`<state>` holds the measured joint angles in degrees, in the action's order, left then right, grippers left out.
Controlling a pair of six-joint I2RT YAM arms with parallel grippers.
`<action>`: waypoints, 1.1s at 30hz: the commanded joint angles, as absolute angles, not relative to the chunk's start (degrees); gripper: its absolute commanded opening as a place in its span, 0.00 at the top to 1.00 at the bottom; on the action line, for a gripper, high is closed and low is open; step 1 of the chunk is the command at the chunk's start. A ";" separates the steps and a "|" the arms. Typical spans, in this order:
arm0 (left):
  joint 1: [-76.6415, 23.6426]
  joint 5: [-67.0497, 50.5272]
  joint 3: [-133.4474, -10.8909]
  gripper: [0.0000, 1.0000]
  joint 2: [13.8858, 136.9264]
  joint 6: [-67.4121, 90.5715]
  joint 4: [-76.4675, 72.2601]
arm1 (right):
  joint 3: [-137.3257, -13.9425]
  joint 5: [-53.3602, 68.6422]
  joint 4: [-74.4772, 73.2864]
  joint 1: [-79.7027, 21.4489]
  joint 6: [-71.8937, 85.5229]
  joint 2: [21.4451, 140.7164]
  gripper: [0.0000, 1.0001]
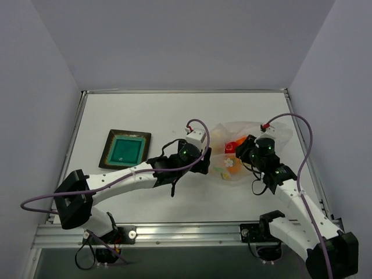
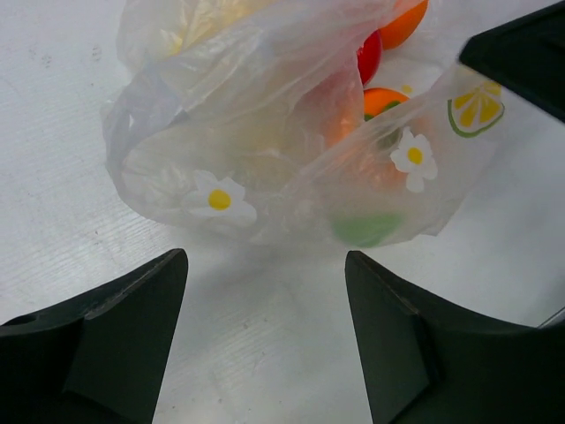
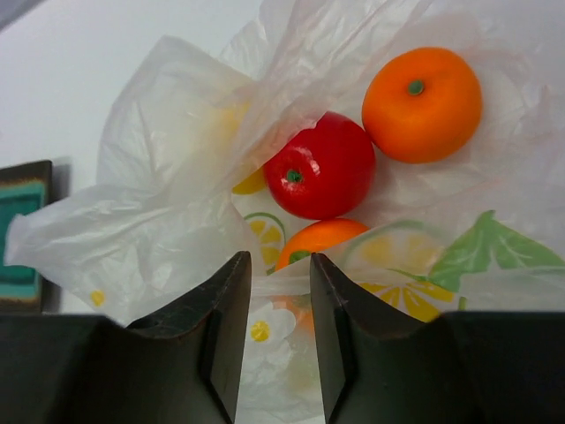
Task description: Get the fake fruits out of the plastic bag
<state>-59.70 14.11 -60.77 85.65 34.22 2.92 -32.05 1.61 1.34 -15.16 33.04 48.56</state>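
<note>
The plastic bag [image 1: 241, 148] lies right of centre, thin and whitish with flower and lemon prints. In the right wrist view a red fruit [image 3: 320, 165], an orange fruit [image 3: 422, 104] and a second orange fruit with a green calyx [image 3: 318, 240] sit in its open mouth. My right gripper [image 3: 278, 274] is nearly shut, with the bag's near rim [image 3: 282, 269] between its jaws and held up. My left gripper [image 2: 265, 300] is wide open and empty, well above the table just short of the bag's left side [image 2: 256, 150]. The red fruit [image 2: 369, 55] shows through the film there.
A dark square plate with a teal centre [image 1: 124, 149] sits left of the bag, and its edge shows in the right wrist view [image 3: 22, 234]. Raised table rails [image 1: 186, 91] run round the white tabletop. Both arms meet near the bag.
</note>
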 commanded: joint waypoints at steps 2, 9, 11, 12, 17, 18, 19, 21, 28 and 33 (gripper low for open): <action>-61.87 16.00 -67.84 0.31 83.14 31.38 9.31 | -34.37 -2.81 4.48 -18.28 30.94 54.66 0.74; -67.24 23.64 -81.03 0.34 89.64 28.47 18.20 | -30.68 -6.68 5.36 -18.37 32.69 51.69 0.99; -66.80 24.52 -83.65 0.34 92.19 28.56 17.84 | -28.58 -5.72 5.19 -18.37 34.27 50.63 0.99; -66.45 24.70 -84.98 0.34 93.42 28.65 18.02 | -27.61 -4.49 5.36 -18.46 35.06 50.36 0.99; -64.16 22.86 -92.89 0.34 103.96 28.13 20.20 | -23.21 -4.22 6.07 -18.54 37.09 47.57 0.97; -63.64 22.42 -94.81 0.35 105.11 28.21 20.56 | -22.51 -4.39 6.15 -18.54 37.00 46.68 0.97; -63.55 22.06 -95.18 0.37 106.51 28.13 20.65 | -22.33 -4.92 5.89 -18.54 36.83 45.89 0.97; -63.46 21.62 -95.80 0.46 107.31 27.69 20.04 | -22.24 -5.71 5.36 -18.46 36.74 44.04 0.96; -61.26 22.59 -99.75 0.39 112.76 26.72 21.62 | -22.68 -6.33 5.10 -18.54 37.62 45.26 0.77; -59.50 20.40 -98.88 0.29 113.38 26.37 17.41 | -24.08 -6.51 4.92 -18.54 37.44 43.42 0.45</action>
<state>-60.99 20.84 -96.09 114.65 27.16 20.01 -21.85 -4.82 4.23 -18.15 37.36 44.62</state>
